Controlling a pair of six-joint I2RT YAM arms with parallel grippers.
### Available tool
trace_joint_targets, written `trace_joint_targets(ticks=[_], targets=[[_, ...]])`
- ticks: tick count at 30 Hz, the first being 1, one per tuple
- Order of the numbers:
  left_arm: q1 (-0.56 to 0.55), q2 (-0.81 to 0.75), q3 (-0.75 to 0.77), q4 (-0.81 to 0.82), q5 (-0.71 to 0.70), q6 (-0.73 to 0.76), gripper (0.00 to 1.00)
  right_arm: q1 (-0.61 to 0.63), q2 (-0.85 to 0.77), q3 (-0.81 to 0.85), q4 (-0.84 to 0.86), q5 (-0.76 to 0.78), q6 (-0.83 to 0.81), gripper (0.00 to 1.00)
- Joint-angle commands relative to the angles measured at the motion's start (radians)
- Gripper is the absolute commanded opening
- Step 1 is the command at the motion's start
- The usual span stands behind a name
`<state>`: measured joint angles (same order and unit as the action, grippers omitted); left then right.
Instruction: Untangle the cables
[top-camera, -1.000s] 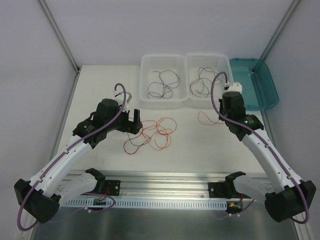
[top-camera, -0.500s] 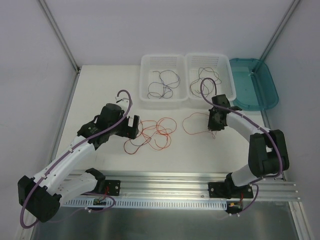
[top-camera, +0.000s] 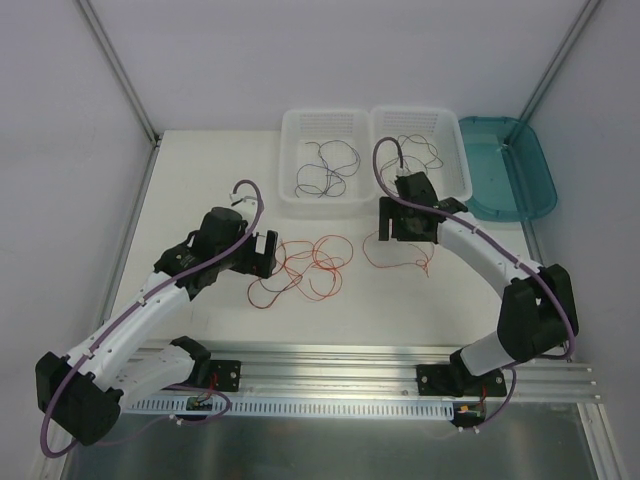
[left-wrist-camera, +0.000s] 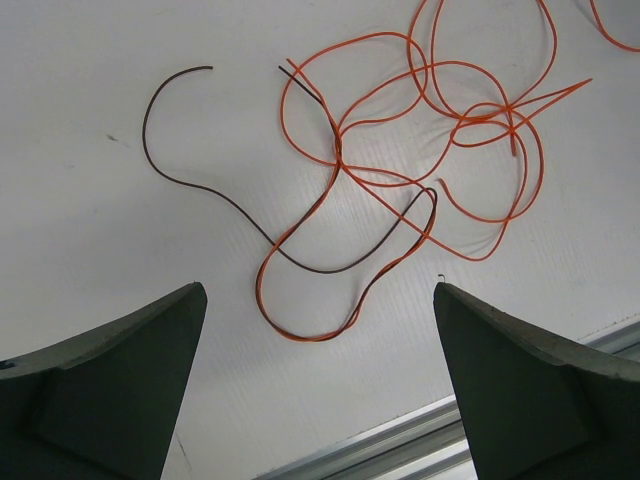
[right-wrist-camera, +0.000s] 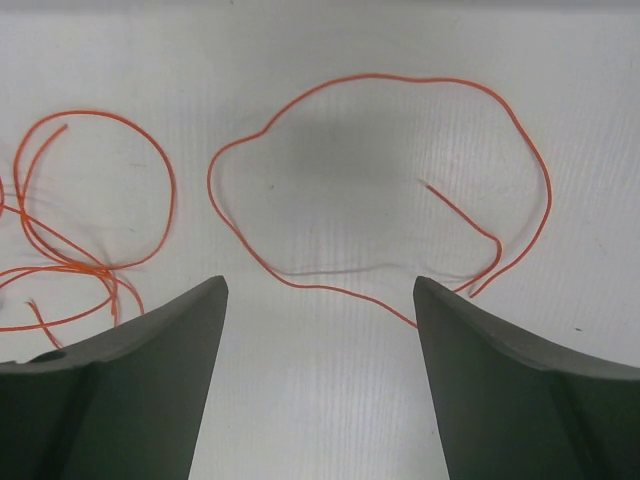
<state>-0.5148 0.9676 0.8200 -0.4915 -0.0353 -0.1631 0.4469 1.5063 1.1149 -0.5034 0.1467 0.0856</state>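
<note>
The left gripper (left-wrist-camera: 318, 292) is standing wide open, with its two fingers (left-wrist-camera: 110, 390) far apart and holding nothing. Just ahead of its tips, an orange tangle (left-wrist-camera: 440, 130) of cables is lying on the white table (left-wrist-camera: 90, 240). The left wrist view is showing a dark wire (left-wrist-camera: 225, 200) that is running through the near loops of the tangle and curling away to one side. In the top view this wire is hardly showing, and the whole tangle is looking red there.

The right gripper (right-wrist-camera: 320, 285) is also open and empty. In front of it one orange loop (right-wrist-camera: 372, 76) is lying alone, with a free end curling inside it. The near side of the loop is reaching one fingertip; I cannot tell if it is touching. At the edge of the right wrist view a part of the tangle is appearing, apart from the loop.

Only the top view is showing what is lying beyond the grippers: two white bins (top-camera: 290, 160) with dark cables (top-camera: 325, 165) inside, and a teal tray (top-camera: 530, 180) just beside them. It is also showing the tangle lying between the two grippers.
</note>
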Motion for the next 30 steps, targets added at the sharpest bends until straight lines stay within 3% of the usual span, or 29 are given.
trace_joint_targets(ticks=[1,7,13,20,30], targets=[[0.009,-0.024,-0.008,0.014,-0.009,0.02,0.99,0.012,-0.02,0.046,0.02,-0.013,0.017,0.79],[0.009,-0.03,-0.013,0.014,-0.009,0.022,0.99,0.032,0.081,0.071,0.02,-0.045,-0.001,0.79],[0.009,-0.029,-0.015,0.014,0.001,0.022,0.99,0.026,0.069,0.028,-0.076,0.072,-0.118,0.8],[0.009,-0.017,-0.01,0.014,0.029,0.023,0.99,-0.011,-0.027,-0.087,-0.089,0.059,-0.102,0.99],[0.009,0.002,-0.01,0.013,0.034,0.027,0.99,-0.033,-0.002,-0.116,-0.109,0.016,-0.211,1.0]])
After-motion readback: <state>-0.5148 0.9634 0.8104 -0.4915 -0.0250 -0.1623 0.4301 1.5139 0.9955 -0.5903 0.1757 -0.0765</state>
